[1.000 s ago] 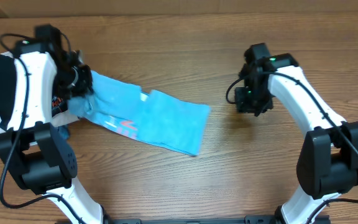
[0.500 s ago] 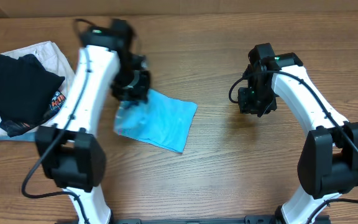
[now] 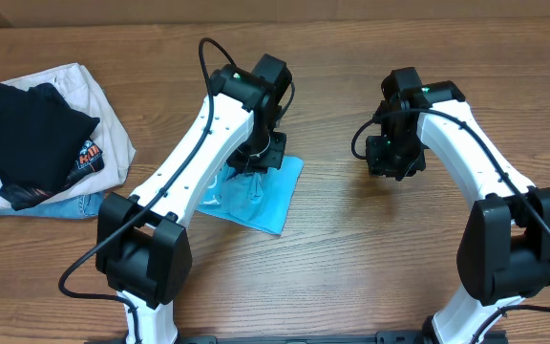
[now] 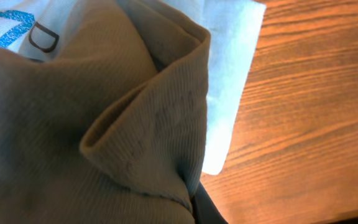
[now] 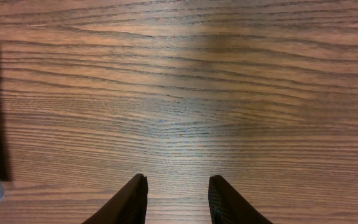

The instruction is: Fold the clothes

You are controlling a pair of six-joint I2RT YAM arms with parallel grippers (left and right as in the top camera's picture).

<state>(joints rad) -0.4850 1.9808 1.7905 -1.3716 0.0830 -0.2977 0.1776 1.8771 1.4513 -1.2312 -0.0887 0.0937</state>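
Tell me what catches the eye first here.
A sky-blue T-shirt lies folded small in the middle, the left gripper holding a bit of it up, bunched cloth filling its wrist view. The right gripper hangs open over bare table to the right. A black and cream garment pile sits far left.

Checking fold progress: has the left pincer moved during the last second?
Yes. The left pincer swept right, from beside the garment pile at far left to the centre, folding the blue T-shirt over itself.
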